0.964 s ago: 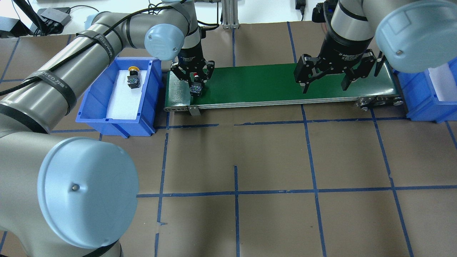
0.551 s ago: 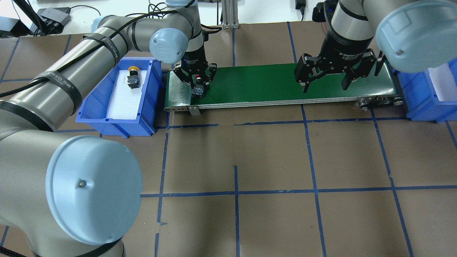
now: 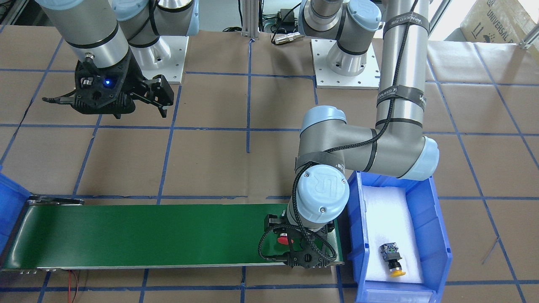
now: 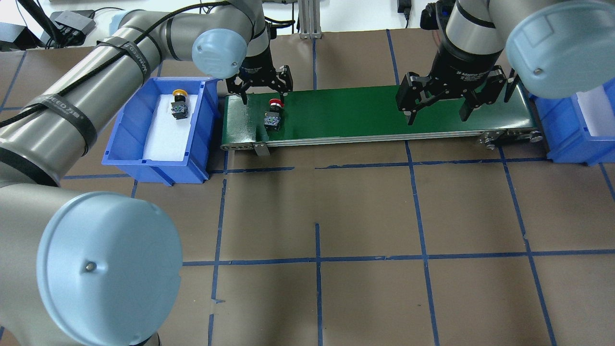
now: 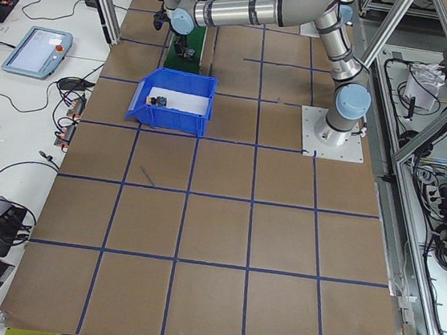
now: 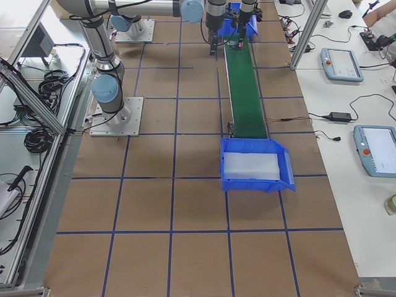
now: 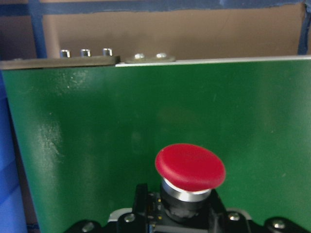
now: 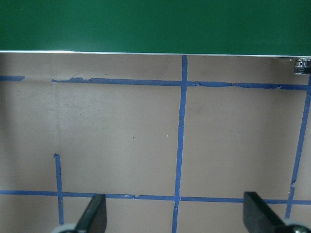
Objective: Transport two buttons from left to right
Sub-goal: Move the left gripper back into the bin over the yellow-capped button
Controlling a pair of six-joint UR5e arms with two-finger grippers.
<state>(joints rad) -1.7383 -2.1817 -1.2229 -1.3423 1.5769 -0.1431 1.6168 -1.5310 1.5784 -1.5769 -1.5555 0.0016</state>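
Observation:
The red button lies free on the left end of the green conveyor belt, its cap pointing away from me. My left gripper hangs open just behind and above it, touching nothing. In the left wrist view the red button's cap sits close below the camera. The yellow button lies on white foam in the left blue bin. My right gripper hovers open and empty over the table in front of the belt, and its fingertips show wide apart.
A second blue bin with a white liner stands at the belt's right end. Brown paper with blue tape lines covers the table in front of the conveyor. The arm bases stand in front of the belt.
My left gripper has opened, let go of the red button and lifted back from it. The button now rests on the belt, slightly further right. The right arm has not moved.

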